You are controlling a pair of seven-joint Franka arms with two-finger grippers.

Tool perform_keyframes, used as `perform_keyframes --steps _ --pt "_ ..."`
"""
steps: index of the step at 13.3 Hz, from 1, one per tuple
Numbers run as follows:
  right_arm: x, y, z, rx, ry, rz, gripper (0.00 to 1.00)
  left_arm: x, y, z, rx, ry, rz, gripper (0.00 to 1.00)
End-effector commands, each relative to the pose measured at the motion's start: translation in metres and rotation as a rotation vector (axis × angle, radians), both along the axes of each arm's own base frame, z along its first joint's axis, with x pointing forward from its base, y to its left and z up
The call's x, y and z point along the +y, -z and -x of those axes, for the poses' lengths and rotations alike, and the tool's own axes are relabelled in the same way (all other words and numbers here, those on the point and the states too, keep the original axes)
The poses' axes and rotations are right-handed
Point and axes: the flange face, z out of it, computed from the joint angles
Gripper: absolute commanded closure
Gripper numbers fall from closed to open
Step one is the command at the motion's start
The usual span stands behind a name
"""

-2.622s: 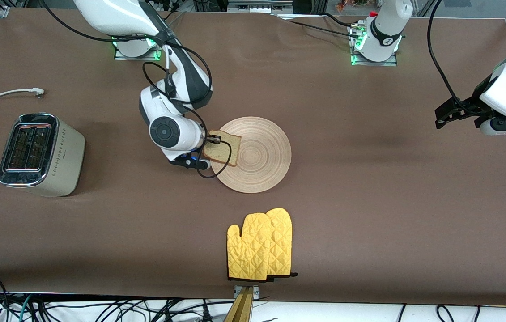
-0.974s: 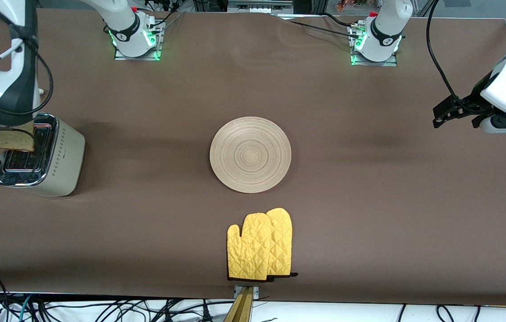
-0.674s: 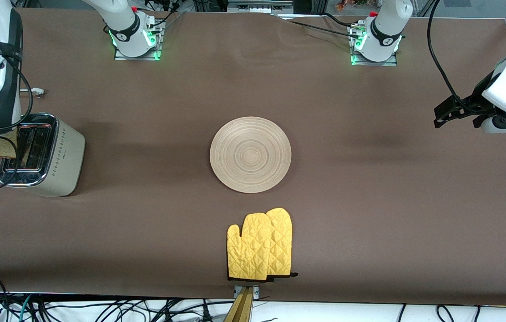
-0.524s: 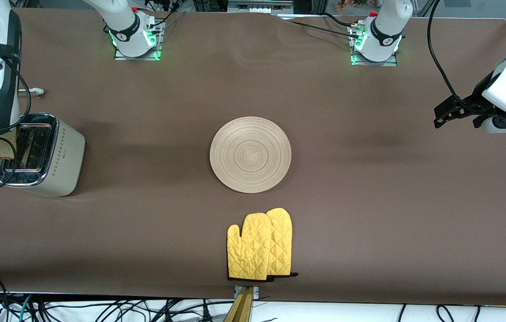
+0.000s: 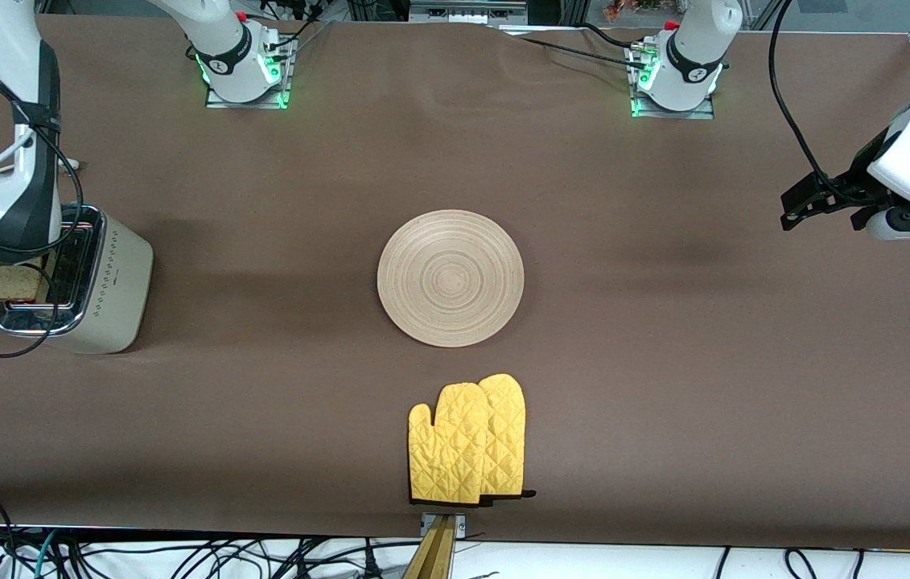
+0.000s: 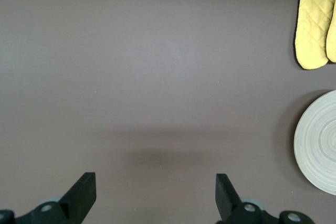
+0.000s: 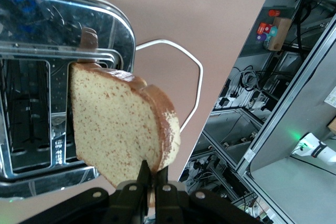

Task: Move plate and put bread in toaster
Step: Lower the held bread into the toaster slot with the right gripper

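My right gripper point(image 7: 153, 169) is shut on one corner of the bread point(image 7: 118, 124), a speckled light brown slice with a darker crust. It holds the slice on edge over the chrome top of the toaster point(image 7: 37, 35), by its two slots. In the front view the bread point(image 5: 2, 281) shows beside the right wrist, above the cream toaster point(image 5: 100, 281) at the right arm's end of the table. The round wooden plate point(image 5: 450, 277) lies bare at mid-table. My left gripper point(image 5: 799, 211) hangs open over the left arm's end of the table, waiting, with nothing between its fingers point(image 6: 81, 195).
A pair of yellow quilted oven mitts point(image 5: 468, 441) lies nearer the front camera than the plate, close to the table's edge. The toaster's white cord point(image 7: 195, 72) loops on the brown tablecloth beside it. The plate's rim point(image 6: 315, 142) and the mitts point(image 6: 315, 24) show in the left wrist view.
The right gripper carried the bread from the plate to the toaster. Over the last second the slice drifted off the toaster's outer edge, then back toward it. The left arm has not moved.
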Motion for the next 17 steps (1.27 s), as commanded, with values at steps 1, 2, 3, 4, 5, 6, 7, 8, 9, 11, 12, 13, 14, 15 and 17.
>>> perform_keyframes --steps 1,2,3,4,5,6,7,8,9,11,12,13,14,15,17 --pt "0.002 0.008 -0.005 -0.012 -0.012 0.009 1.00 0.000 -0.006 -0.001 0.002 0.004 0.023 0.00" --pt "0.003 0.014 -0.007 -0.023 -0.006 0.012 1.00 0.001 -0.006 0.000 0.002 0.002 0.023 0.00" --pt "0.003 0.018 -0.009 -0.038 0.004 0.013 1.00 0.001 -0.006 -0.001 0.002 0.002 0.023 0.00" --pt "0.004 0.021 -0.010 -0.044 0.012 0.015 1.00 0.000 -0.006 -0.001 0.002 0.004 0.023 0.00" --pt "0.007 0.020 -0.011 -0.060 0.029 0.023 1.00 -0.003 -0.005 -0.001 0.004 0.007 0.023 0.00" --pt "0.010 0.018 -0.011 -0.074 0.046 0.031 1.00 -0.005 -0.005 -0.001 0.004 0.010 0.023 0.00" --pt "0.011 0.014 -0.010 -0.089 0.063 0.038 1.00 -0.004 -0.005 -0.001 0.004 0.010 0.023 0.00" --pt "0.010 0.013 -0.010 -0.105 0.084 0.046 1.00 -0.003 -0.005 -0.001 0.004 0.010 0.024 0.00" --pt "0.010 0.012 -0.009 -0.119 0.102 0.055 1.00 -0.002 -0.005 -0.001 0.004 0.008 0.023 0.00" --pt "0.006 0.011 -0.003 -0.099 0.140 0.064 1.00 -0.002 -0.006 -0.001 0.002 0.008 0.023 0.00" --pt "0.004 0.012 0.000 -0.084 0.162 0.067 1.00 -0.002 -0.005 -0.001 0.004 0.008 0.023 0.00" --pt "0.003 0.013 0.002 -0.086 0.189 0.076 1.00 -0.002 -0.005 -0.001 0.004 0.008 0.023 0.00" --pt "0.002 0.013 0.003 -0.096 0.211 0.084 1.00 -0.002 -0.006 -0.001 0.002 0.008 0.023 0.00" --pt "0.003 0.015 0.004 -0.096 0.214 0.083 1.00 -0.002 -0.005 0.000 0.004 0.008 0.023 0.00" --pt "0.003 0.016 0.003 -0.103 0.226 0.080 1.00 -0.002 -0.005 0.000 0.004 0.008 0.023 0.00"
